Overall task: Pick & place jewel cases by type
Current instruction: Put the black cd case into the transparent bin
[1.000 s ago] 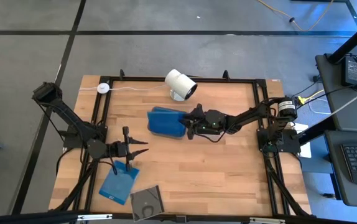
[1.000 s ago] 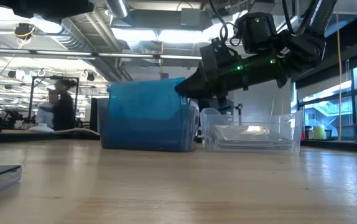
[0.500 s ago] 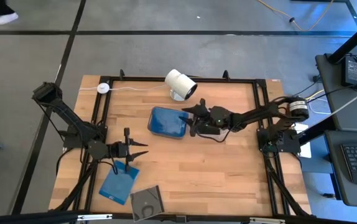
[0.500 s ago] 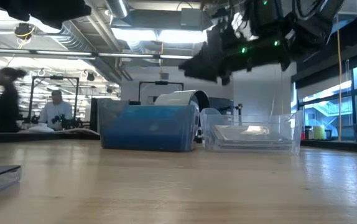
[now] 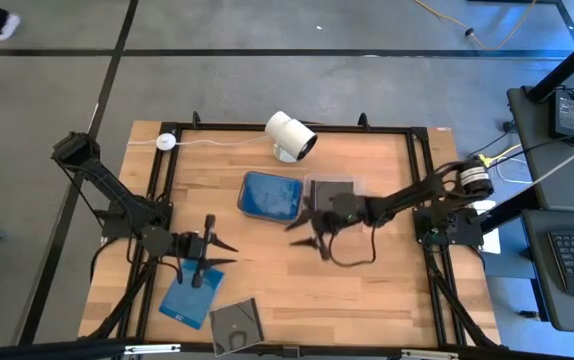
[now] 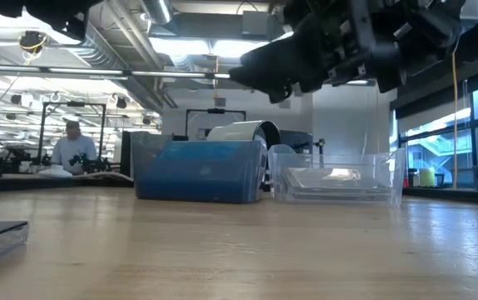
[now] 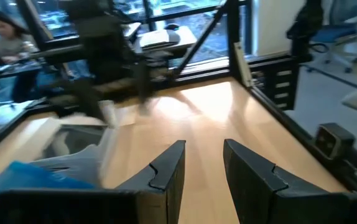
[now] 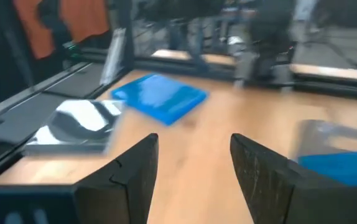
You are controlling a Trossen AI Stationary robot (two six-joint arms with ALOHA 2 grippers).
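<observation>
RIGHT GRIPPER point(image 5: 310, 232): mid-worktop, beside tubs, jaws apart, empty | LEFT GRIPPER point(image 5: 207, 252): high above worktop near blue jewel case point(image 5: 189, 298), jaws narrowly apart, empty | CASES LOOSE: two, one blue, one dark jewel case point(image 5: 237, 326), front-left edge, likely awaiting sorting | TUBS: two, both clear, side by side, judged one per type | WORKTOP point(image 5: 387, 290).
</observation>
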